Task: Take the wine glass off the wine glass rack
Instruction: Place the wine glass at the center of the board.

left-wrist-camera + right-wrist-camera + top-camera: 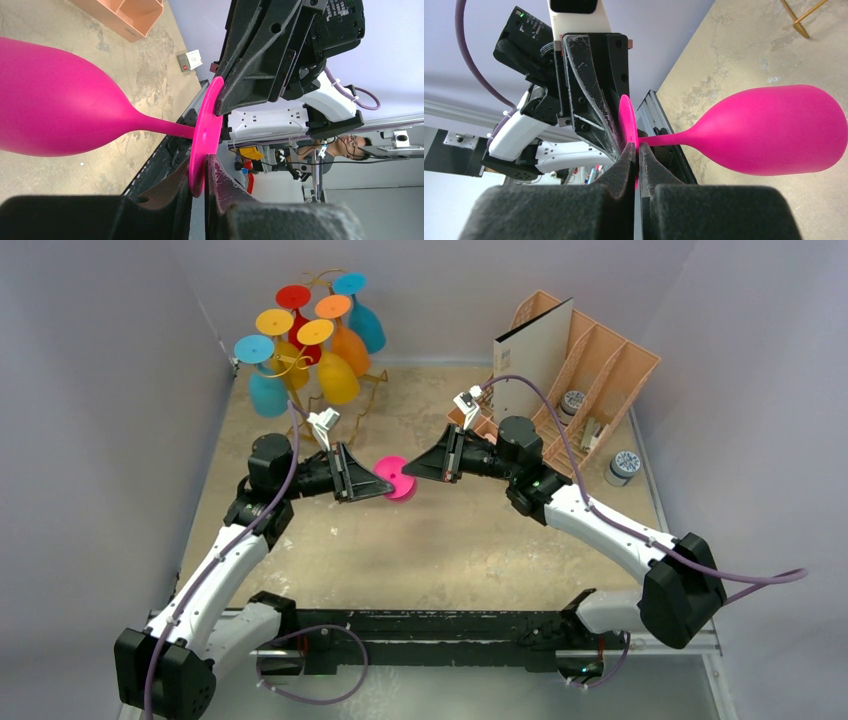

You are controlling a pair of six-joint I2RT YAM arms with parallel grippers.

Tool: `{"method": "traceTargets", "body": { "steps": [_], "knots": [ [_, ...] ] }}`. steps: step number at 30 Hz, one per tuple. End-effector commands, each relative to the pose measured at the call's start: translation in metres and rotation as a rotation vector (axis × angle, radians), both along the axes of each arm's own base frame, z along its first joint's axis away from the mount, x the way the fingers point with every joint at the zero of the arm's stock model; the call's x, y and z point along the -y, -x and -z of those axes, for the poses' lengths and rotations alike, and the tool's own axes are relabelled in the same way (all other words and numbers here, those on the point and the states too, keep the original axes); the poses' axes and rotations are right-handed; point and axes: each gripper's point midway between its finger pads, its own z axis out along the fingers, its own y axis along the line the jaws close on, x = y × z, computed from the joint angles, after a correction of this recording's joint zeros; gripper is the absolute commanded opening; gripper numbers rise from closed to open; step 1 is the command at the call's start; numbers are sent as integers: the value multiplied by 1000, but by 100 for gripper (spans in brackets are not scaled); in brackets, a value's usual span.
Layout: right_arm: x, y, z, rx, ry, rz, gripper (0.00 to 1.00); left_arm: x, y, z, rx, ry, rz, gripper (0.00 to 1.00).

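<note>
over the table (450,550) middle, well apart from the rack (296,362), your glass (395,478) is off. right hand (413,472) is clamped on its foot, left hand is around it but still slightly open. likely only handover or set-down left.

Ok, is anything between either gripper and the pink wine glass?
Nothing visible. The right gripper pinches the foot of the pink wine glass, and the left gripper is around the foot from the opposite side, not yet closed. Its bowl touches nothing, over bare table and well clear of the gold wine glass rack.
</note>
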Motion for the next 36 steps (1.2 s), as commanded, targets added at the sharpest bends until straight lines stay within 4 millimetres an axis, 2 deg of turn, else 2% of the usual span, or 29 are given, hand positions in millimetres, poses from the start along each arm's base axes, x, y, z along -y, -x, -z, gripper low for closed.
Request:
{"method": "traceTargets", "body": {
  "steps": [1,4,8,14,16,20,23,26,29,31,36],
  "knots": [
    [2,2,-14,52,-35,16,0,3,3,-16,72,23,31,15],
    [3,2,-14,54,-34,16,0,4,3,-17,78,25,45,17],
    [4,3,-14,59,-31,15,0,4,2,-18,88,23,44,0],
    [7,6,-14,57,-15,13,8,4,3,-18,111,18,52,0],
    [8,9,-17,54,-11,8,16,4,4,-19,127,15,60,0],
    [14,16,-19,39,6,10,42,4,5,-21,166,1,72,0],
    [22,16,-20,60,45,47,56,4,8,-22,220,-16,83,0],
    [33,14,-21,82,107,101,67,2,12,-20,292,-46,88,0],
    [52,9,-5,41,255,197,74,-2,17,-12,334,-92,96,0],
    [64,6,-4,53,317,244,82,-3,21,-8,360,-118,117,0],
    [93,-10,-5,64,385,428,94,-5,29,-2,402,-141,168,0]
  ]
}}
